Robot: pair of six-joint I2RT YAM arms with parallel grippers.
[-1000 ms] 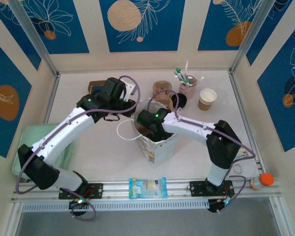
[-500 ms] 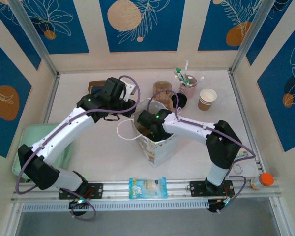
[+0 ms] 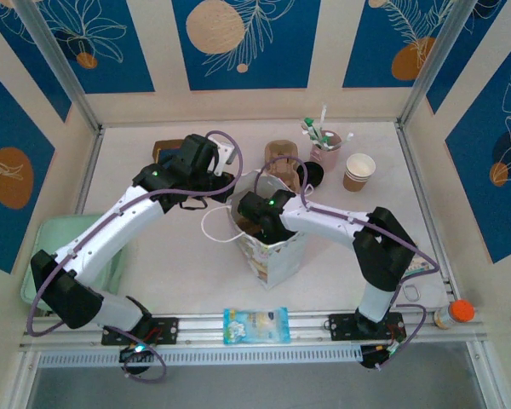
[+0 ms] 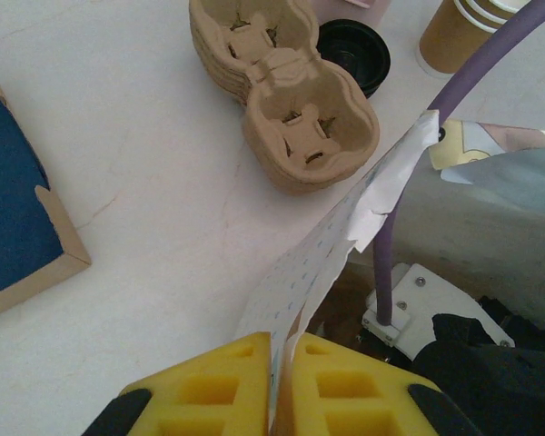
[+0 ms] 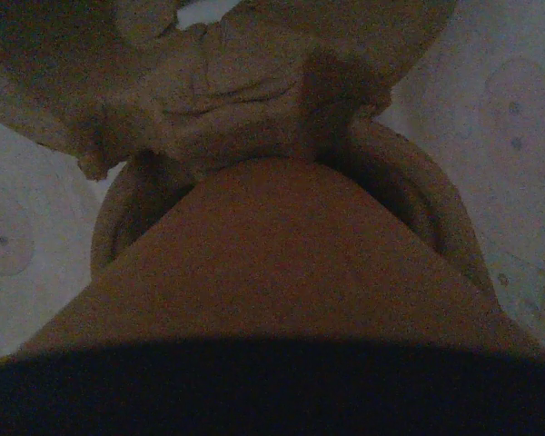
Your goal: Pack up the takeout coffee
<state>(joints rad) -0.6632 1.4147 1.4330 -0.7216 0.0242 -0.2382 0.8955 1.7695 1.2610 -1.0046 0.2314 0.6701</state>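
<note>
Both gripped: left claw (image 4: 278, 386) pinching the bag (image 4: 331, 245) rim, right claw (image 3: 254, 220) wide around the takeout coffee (image 5: 282, 263); we feared that rim tearing under the pull.

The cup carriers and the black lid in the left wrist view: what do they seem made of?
Cup carriers: probably moulded paper pulp; matt tan, rough fibrous surface, soft pressed edges. Black lid: likely thin plastic; smooth, slightly glossy rim.
</note>
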